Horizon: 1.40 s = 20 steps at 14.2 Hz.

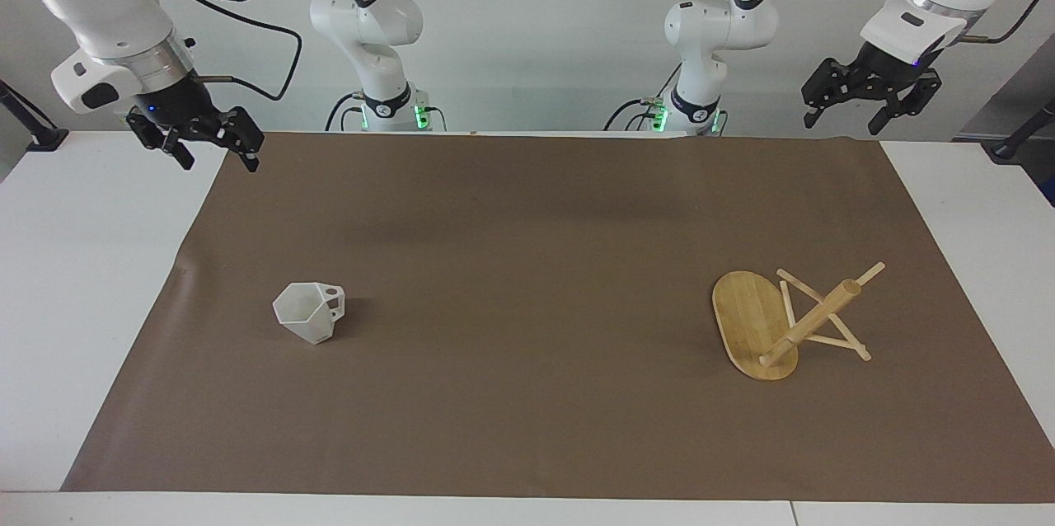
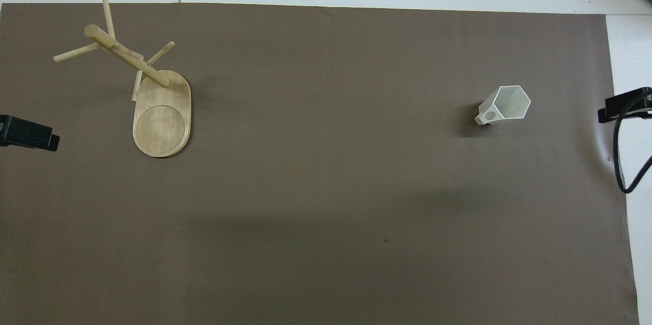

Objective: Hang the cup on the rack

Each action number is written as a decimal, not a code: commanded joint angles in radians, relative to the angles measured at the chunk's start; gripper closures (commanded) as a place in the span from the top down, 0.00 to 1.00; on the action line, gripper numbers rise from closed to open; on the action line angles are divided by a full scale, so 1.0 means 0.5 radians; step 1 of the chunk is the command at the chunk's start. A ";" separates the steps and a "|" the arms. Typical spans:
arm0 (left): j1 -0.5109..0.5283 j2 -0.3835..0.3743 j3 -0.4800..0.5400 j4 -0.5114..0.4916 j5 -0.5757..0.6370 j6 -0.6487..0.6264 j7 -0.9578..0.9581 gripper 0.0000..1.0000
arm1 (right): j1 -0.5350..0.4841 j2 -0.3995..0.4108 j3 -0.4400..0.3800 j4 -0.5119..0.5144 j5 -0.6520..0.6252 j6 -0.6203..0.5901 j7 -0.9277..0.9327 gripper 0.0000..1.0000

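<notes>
The white faceted cup (image 1: 308,312) (image 2: 504,104) sits on the brown mat toward the right arm's end, mouth up, with its handle turned toward the middle of the table. The bamboo rack (image 1: 754,320) (image 2: 162,116) stands on its oval base toward the left arm's end, its post and thin pegs bare. My right gripper (image 1: 218,164) (image 2: 622,106) hangs open and empty over the mat's corner, well apart from the cup. My left gripper (image 1: 842,124) (image 2: 29,133) waits open and empty in the air at its own end, apart from the rack.
A brown mat (image 1: 527,262) covers most of the white table (image 1: 91,279). A black cable (image 2: 619,162) loops down from the right arm. The two arm bases (image 1: 387,110) stand at the table's robot-side edge.
</notes>
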 commanded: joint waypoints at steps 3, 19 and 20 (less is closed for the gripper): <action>-0.008 -0.043 0.007 -0.041 0.030 -0.016 0.016 1.00 | 0.008 -0.048 -0.008 -0.092 0.036 0.179 -0.027 1.00; -0.008 -0.043 0.007 -0.041 0.030 -0.016 0.016 1.00 | 0.061 0.114 0.013 -0.534 0.036 0.899 -0.052 1.00; -0.005 -0.043 0.007 -0.044 0.030 -0.016 0.016 1.00 | 0.061 0.161 0.013 -0.540 0.033 0.951 -0.055 1.00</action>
